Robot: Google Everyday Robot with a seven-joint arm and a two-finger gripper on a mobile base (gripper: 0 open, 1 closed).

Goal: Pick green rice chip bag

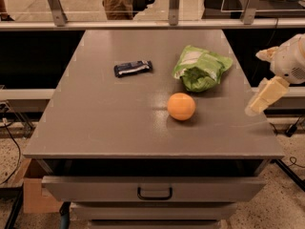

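The gripper [266, 95] hangs at the table's [119, 128] 3 o'clock edge; it is spread wide open. A low reach for the green rice chip bag [200, 69] risks rolling the orange ball [181, 106] at the bag's 7 o'clock.

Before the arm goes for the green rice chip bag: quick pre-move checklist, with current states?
1. Target in view: the green rice chip bag lies on the far right part of the table, fully visible. Ok.
2. Bag clear of neighbours: the orange ball sits in front of it with a gap, and the dark wrapped bar lies well to its left. Ok.
3. Gripper lined up: it is at the table's right edge, off to the side of the bag, not above it. Not ok.
4. Path from gripper to bag: only bare tabletop lies between them. Ok.
5. Height of the gripper above the tabletop: cannot tell.
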